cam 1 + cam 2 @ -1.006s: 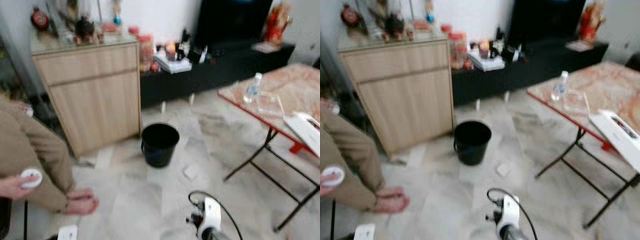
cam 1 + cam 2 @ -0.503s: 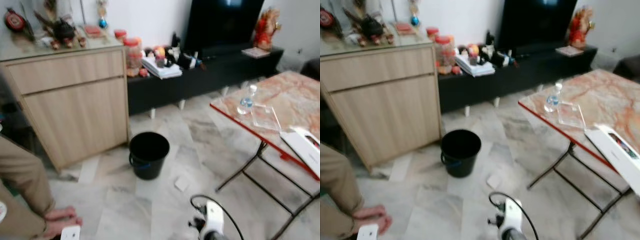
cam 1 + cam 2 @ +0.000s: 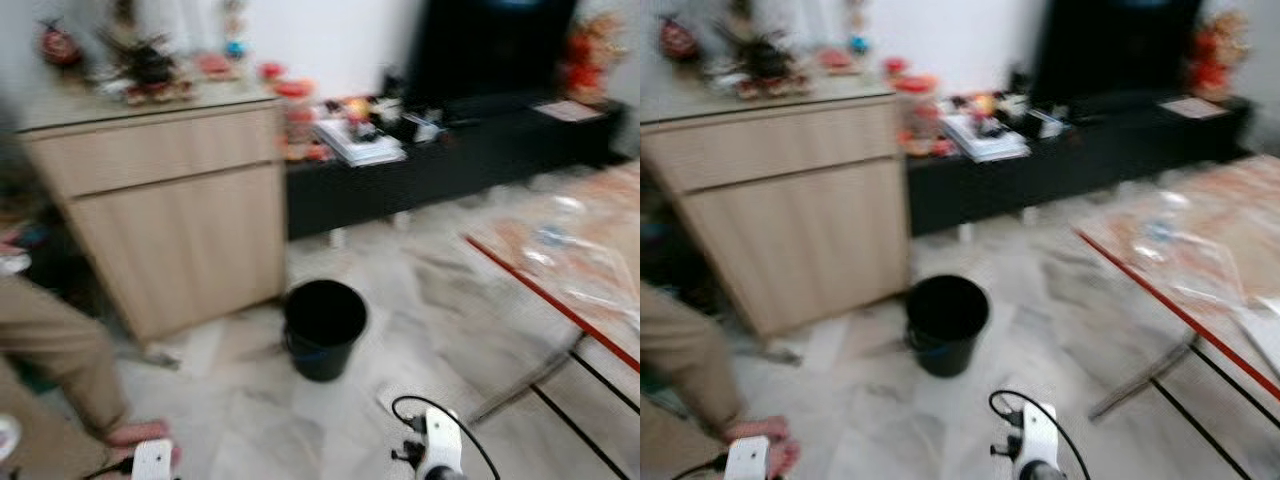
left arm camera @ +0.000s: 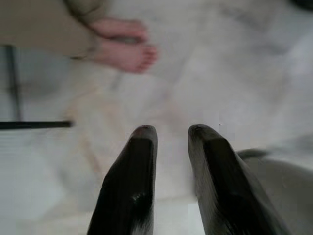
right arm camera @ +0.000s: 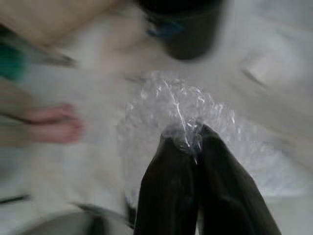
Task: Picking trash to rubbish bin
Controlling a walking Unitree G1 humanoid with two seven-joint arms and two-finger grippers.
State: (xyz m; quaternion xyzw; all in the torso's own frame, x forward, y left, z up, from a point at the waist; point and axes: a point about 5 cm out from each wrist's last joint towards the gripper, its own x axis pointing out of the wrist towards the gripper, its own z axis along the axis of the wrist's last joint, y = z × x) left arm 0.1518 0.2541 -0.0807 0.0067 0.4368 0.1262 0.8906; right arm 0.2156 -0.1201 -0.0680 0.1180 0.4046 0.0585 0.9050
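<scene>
A black rubbish bin is shown at centre frame on the marble floor; the left gripper is seen slightly parted, while crumpled clear plastic is pinched by the right gripper.

One black bin. One wooden cabinet. One folding counter. One clear plastic wrap. One flat scrap on the floor. Two grippers: left, right. Two bare feet.
</scene>
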